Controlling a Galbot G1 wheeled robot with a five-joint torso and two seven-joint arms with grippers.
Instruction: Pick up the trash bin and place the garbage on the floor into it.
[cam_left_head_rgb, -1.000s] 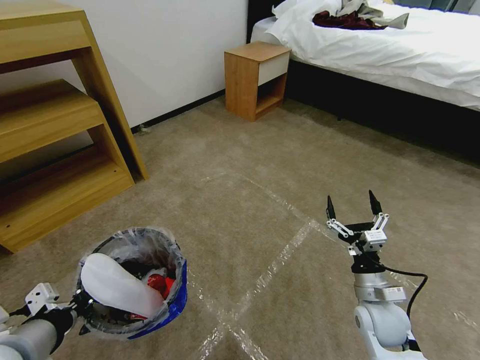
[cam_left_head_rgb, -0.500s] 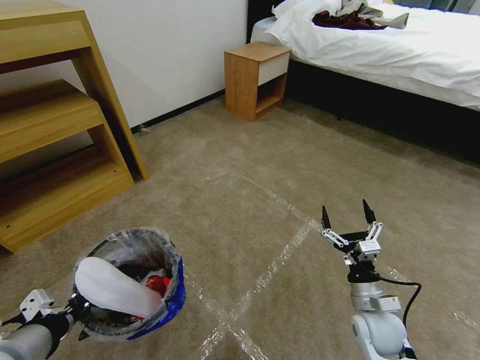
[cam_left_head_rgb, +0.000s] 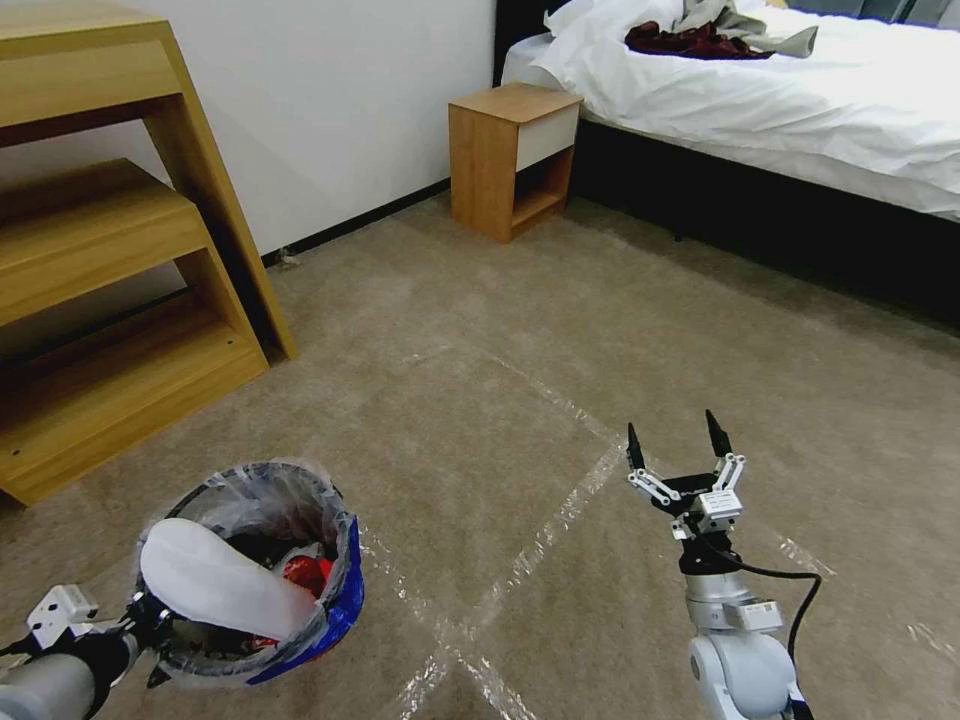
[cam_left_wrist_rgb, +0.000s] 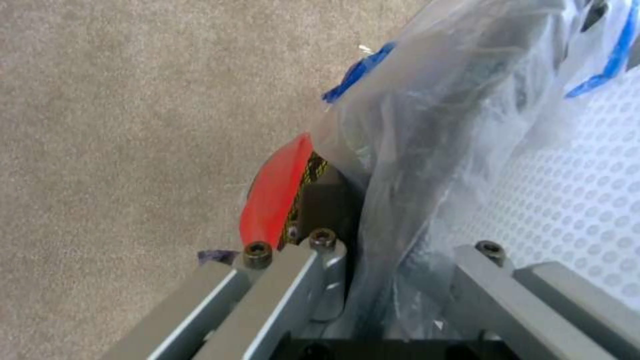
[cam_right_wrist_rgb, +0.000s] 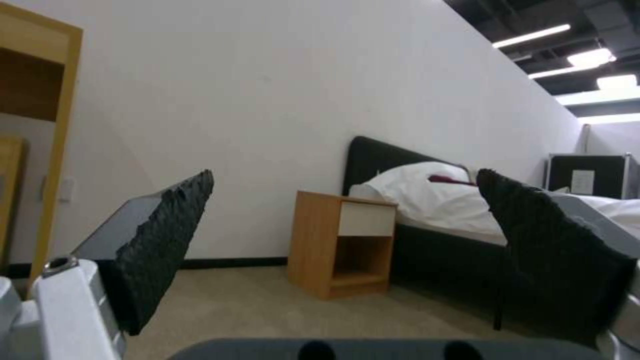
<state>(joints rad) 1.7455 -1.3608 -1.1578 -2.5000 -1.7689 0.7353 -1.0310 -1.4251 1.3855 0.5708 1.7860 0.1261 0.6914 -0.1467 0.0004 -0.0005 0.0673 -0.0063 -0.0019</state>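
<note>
Left gripper (cam_left_head_rgb: 150, 625) is clenched on the near rim of the trash bin (cam_left_head_rgb: 335, 610), holding it above the floor (cam_left_head_rgb: 480, 420). Inside the bin, just beyond this gripper, lie a white insole (cam_left_head_rgb: 215, 590) and red litter (cam_left_head_rgb: 300, 572). Right gripper (cam_left_head_rgb: 672, 440) points upward, fingers spread, grasping nothing, well apart from the bin. No legible writing.

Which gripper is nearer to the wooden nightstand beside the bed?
The right. The right gripper, open and empty, points toward the nightstand across bare carpet. The left gripper is farther back, shut on the trash bin rim.
</note>
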